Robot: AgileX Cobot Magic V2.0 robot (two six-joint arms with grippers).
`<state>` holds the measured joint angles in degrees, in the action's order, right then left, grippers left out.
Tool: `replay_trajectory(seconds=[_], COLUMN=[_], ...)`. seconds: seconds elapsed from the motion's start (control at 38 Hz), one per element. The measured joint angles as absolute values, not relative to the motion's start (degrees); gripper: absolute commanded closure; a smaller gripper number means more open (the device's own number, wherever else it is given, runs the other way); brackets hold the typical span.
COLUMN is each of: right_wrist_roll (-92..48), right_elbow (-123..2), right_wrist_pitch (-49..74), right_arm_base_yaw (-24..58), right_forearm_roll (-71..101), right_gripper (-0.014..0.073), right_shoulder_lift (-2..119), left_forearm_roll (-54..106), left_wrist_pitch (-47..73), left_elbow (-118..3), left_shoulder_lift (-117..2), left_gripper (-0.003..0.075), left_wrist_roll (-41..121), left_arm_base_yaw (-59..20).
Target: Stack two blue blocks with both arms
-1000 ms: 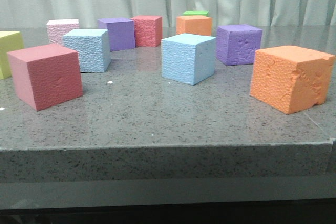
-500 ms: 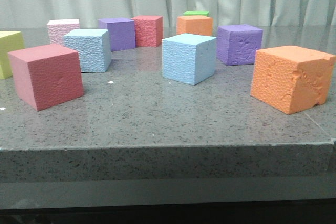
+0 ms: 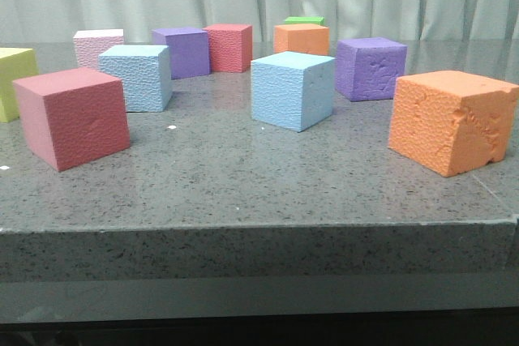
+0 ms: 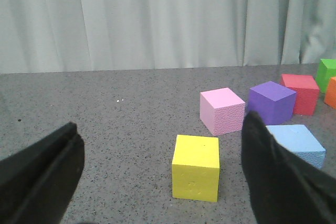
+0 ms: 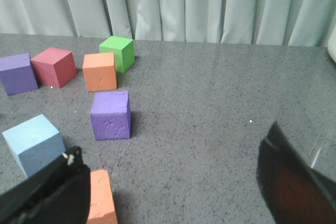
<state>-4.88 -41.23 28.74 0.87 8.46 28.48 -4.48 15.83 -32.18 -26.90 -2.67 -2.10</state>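
No writing, brand or label could be read on any block or on the grey speckled table (image 3: 243, 176). The left gripper (image 4: 163, 177) hung over the table with its two dark fingers (image 4: 42, 174) spread wide and nothing between them; both fingers were blurred, but their tips could be seen. A yellow block (image 4: 196, 167) sat in the gap between those fingers, beyond them and apart from both. One blue block (image 4: 295, 142) lay just behind the finger on the other side, which hid part of it, with a pink block (image 4: 222, 110) and a purple block (image 4: 271, 102) farther out. The right gripper (image 5: 173, 187) was likewise wide open and empty, its fingertips (image 5: 47, 192) also in view. The second blue block (image 5: 34, 142) stood just beyond one finger, and a near orange block (image 5: 101, 196) sat right against that finger, cut off by the frame. Another purple block (image 5: 111, 114) stood out past the open gap, with a far orange block (image 5: 100, 71), a green block (image 5: 117, 53) and a red block (image 5: 54, 66) beyond it. In the front view neither arm appeared, the two blue blocks stood well apart on the table, and a large orange block (image 3: 71, 117) sat nearest the camera.
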Motion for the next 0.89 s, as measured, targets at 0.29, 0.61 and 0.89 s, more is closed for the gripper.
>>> replay_trajectory(seconds=[0.29, 0.61, 0.89], right_wrist_roll=[-5.3, -13.8, -19.6], right_elbow=[-48.4, -64.4, -79.1], right_wrist_pitch=[26.7, 34.2, 46.1], right_arm_base_yaw=[3.9, 20.9, 28.5], right_forearm_roll=[8.5, 8.5, 11.2], right_gripper=[-0.0052, -0.0052, -0.0052], right_shoulder_lift=[44.8, 68.5, 86.3], left_forearm_roll=[-4.5, -4.5, -4.5], left_wrist_pitch=[15.8, 15.7, 15.7], left_elbow=[-32.2, -32.2, -32.2], left_shoulder_lift=[-26.9, -26.9, -26.9], left_gripper=[0.0121, 0.0121, 0.0121], left_wrist_roll=[-2.7, -2.7, -2.7], left_arm_base_yaw=[-2.1, -2.1, -2.1])
